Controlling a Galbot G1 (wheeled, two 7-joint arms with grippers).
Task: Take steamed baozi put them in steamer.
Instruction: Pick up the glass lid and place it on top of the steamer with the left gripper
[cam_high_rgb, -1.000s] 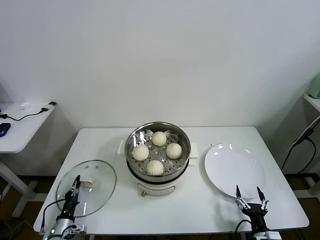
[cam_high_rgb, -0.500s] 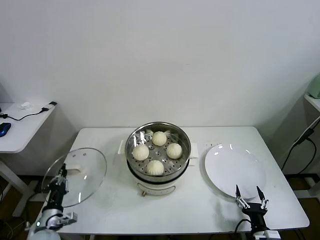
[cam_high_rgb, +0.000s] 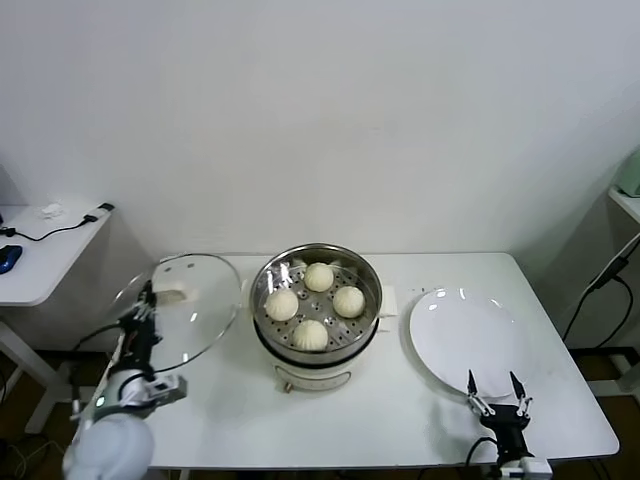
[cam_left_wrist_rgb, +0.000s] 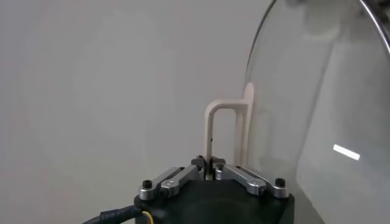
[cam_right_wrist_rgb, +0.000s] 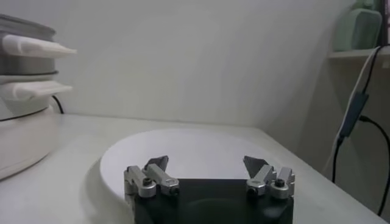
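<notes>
The steamer stands mid-table, a shiny steel pot on a white base. Several pale round baozi lie on its perforated tray. Its round glass lid hangs tilted in the air just left of the pot. My left gripper is shut on the lid's white handle, which is pinched between the closed fingertips of that left gripper. My right gripper stands open at the front right, with nothing between its fingers. In the right wrist view the right gripper faces the white plate.
A flat white plate lies right of the steamer, just beyond my right gripper. A side table with cables stands far left. A shelf and a hanging cable are at the right edge.
My left gripper has lifted the glass lid off the table's front left and carried it up and back toward the steamer, tilting it. The right arm has hardly moved.
</notes>
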